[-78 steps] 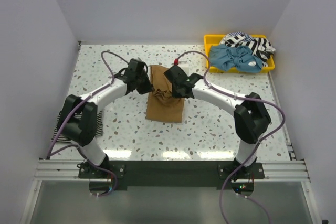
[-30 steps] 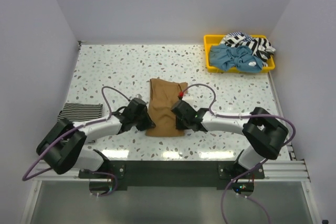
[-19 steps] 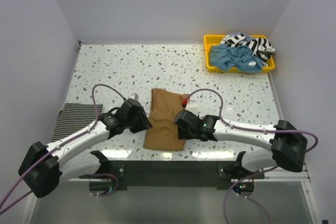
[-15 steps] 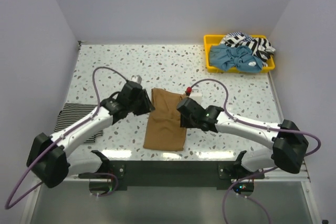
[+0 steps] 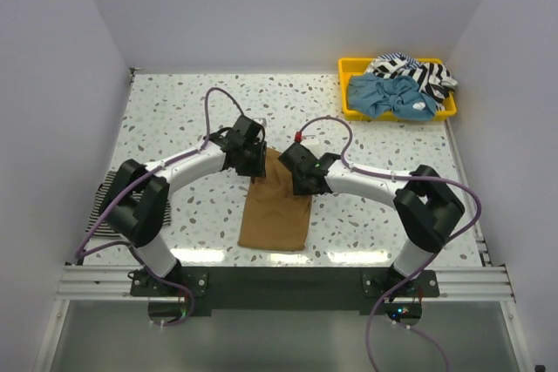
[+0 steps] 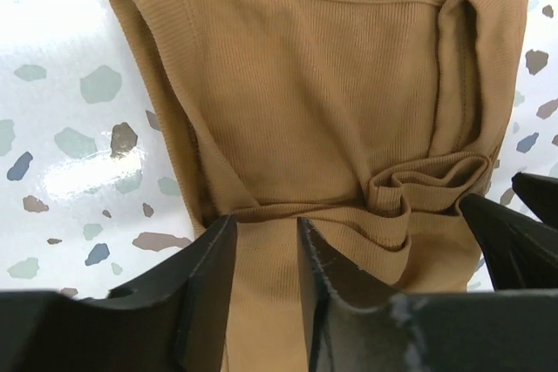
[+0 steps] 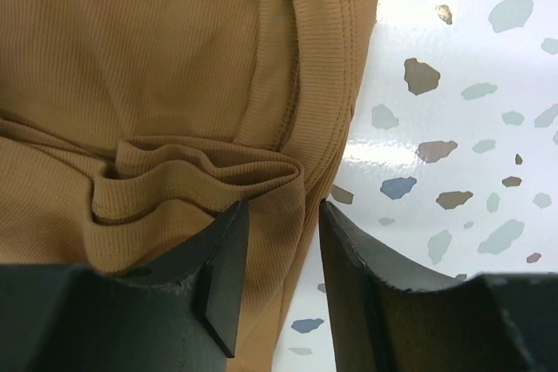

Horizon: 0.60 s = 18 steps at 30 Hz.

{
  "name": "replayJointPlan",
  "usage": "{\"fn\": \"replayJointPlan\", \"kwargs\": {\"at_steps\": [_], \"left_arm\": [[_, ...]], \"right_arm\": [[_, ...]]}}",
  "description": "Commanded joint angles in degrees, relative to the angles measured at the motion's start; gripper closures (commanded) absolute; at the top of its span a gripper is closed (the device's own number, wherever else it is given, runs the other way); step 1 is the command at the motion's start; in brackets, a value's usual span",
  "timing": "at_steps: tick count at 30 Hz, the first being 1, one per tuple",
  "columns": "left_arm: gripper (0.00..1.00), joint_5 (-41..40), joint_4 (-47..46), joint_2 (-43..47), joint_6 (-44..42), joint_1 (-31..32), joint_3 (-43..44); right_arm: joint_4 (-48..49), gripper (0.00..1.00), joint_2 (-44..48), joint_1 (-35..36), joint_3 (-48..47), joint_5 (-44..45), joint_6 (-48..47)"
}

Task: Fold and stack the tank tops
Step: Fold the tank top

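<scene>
- Tan top (image 5: 275, 206) flat on the worktop (image 5: 174, 111), lengthwise, between the two arms, its near end close to the worktop's near edge.
- Far end bunched, with a small ridge of folds across the ribbed cloth, right by both tools.
- Left tool (image 6: 264, 224) over the far left part of the tan top, jaws spread a little, tan cloth showing in the gap.
- Right tool (image 7: 282, 211) over the far right part, jaws likewise parted, set over the hemmed edge just beside the ridge.
- Hard to tell whether either pair of tips touches the cloth or only hangs above it.
- Tools near each other, facing across the top's far end.
- Yellow tray (image 5: 345, 65) at the far right corner, holding a crumpled blue top (image 5: 388, 95) and a striped top (image 5: 418, 71).
- Other striped top (image 5: 98, 215) flat at the left edge, partly hidden by the left arm.
</scene>
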State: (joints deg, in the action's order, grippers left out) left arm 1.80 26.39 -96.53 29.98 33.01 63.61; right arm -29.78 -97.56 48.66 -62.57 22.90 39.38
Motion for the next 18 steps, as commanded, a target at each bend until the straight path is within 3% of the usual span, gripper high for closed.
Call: {"fn": "replayJointPlan", "kwargs": {"at_steps": [1, 3, 7, 13, 18], "left_arm": [[0.60, 1.80, 0.41, 0.91, -4.05, -0.06, 0.64], [0.58, 1.71, 0.15, 0.38, -4.05, -0.06, 0.11], [0.59, 2.24, -0.64, -0.32, -4.22, 0.03, -1.12], [0.59, 1.10, -0.29, -1.46, -5.37, 0.03, -1.04], [0.62, 0.40, -0.38, -2.69, -5.89, 0.03, -1.13]], "right_arm": [[1.65, 0.58, -0.61, -0.24, -1.33, 0.22, -1.23], [2.18, 0.58, -1.31, -0.41, -1.16, 0.48, -1.06], [2.45, 0.73, -2.20, -0.67, -1.24, 0.92, -0.62], [1.92, 0.80, -2.37, -1.20, -2.12, 2.15, -0.79], [1.22, 0.94, -1.32, -1.82, -2.12, 3.03, -0.53]]}}
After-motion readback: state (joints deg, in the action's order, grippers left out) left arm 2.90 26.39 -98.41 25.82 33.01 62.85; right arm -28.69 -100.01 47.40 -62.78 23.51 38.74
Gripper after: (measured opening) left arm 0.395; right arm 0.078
